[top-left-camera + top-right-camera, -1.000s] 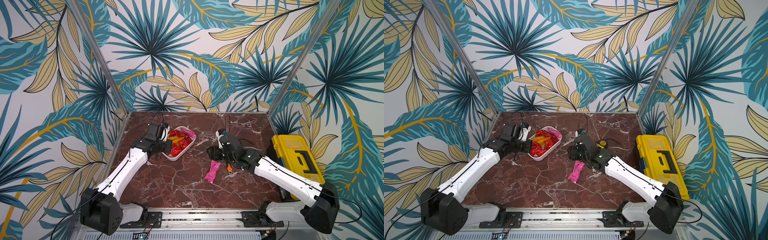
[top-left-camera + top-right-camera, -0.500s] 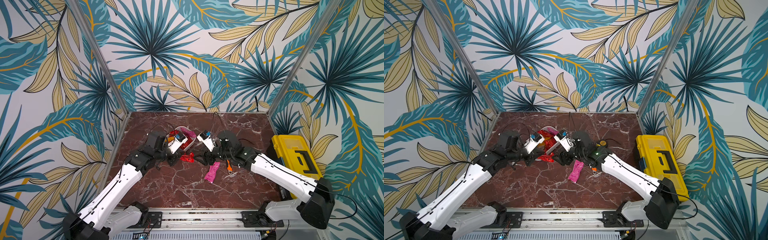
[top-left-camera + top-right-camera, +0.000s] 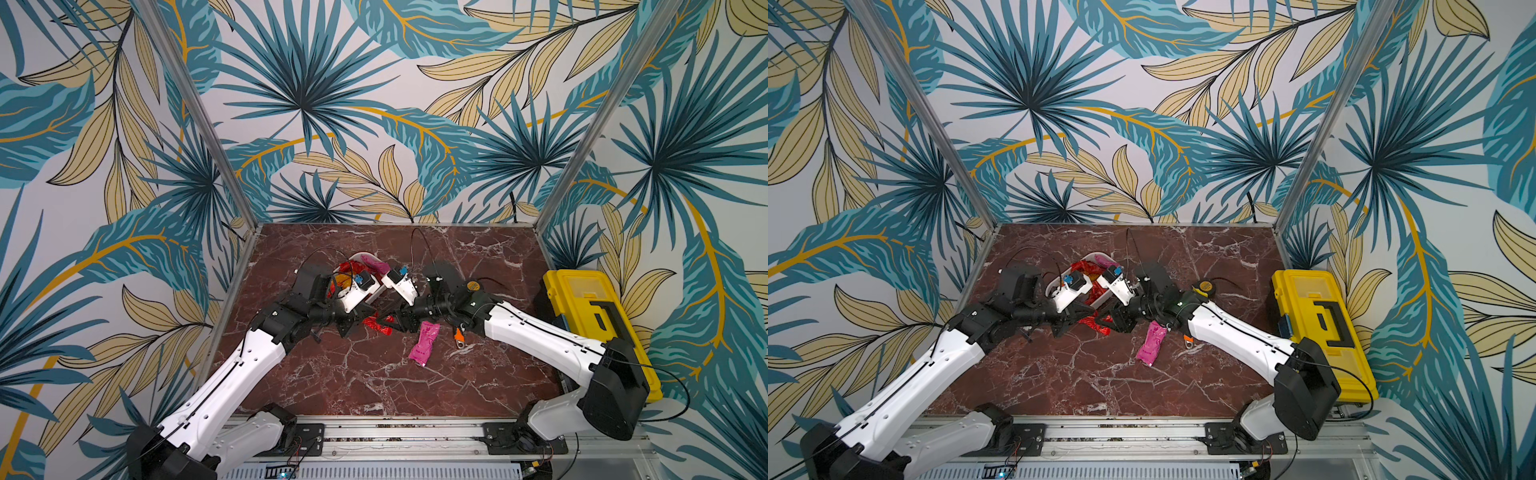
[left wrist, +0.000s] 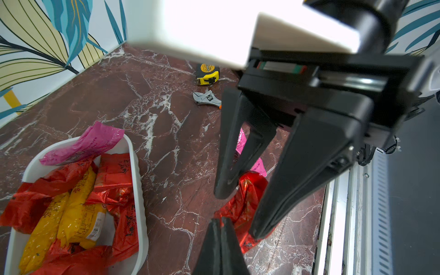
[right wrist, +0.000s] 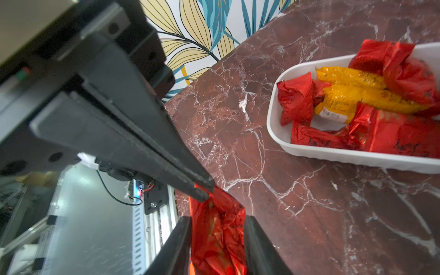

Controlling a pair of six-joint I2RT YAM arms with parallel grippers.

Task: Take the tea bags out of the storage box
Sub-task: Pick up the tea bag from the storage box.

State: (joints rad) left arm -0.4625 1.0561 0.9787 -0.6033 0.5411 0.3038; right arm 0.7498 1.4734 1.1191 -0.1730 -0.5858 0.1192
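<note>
A red tea bag (image 3: 376, 326) hangs well above the marble in front of the white storage box (image 4: 140, 190). My left gripper (image 4: 220, 221) is shut on one end of it. My right gripper (image 5: 217, 220) faces it from the other side, its fingers closing in on both sides of the same red tea bag (image 5: 219, 228). The storage box (image 5: 273, 114) holds several red tea bags, two orange-yellow tea bags (image 4: 71, 214) and a pink tea bag (image 4: 88, 142) lying over its rim. Another pink tea bag (image 3: 424, 345) lies on the table beside the right gripper.
A big yellow toolbox (image 3: 598, 316) stands along the right edge. A yellow tape measure (image 4: 207, 75) and an adjustable wrench (image 4: 206, 98) lie on the marble, the tape measure behind the right arm and the wrench partly under it. Patterned walls close in three sides.
The left gripper carried a red tea bag out of the box to the front. The right gripper swung over to meet it, and its jaws narrowed around the bag.
</note>
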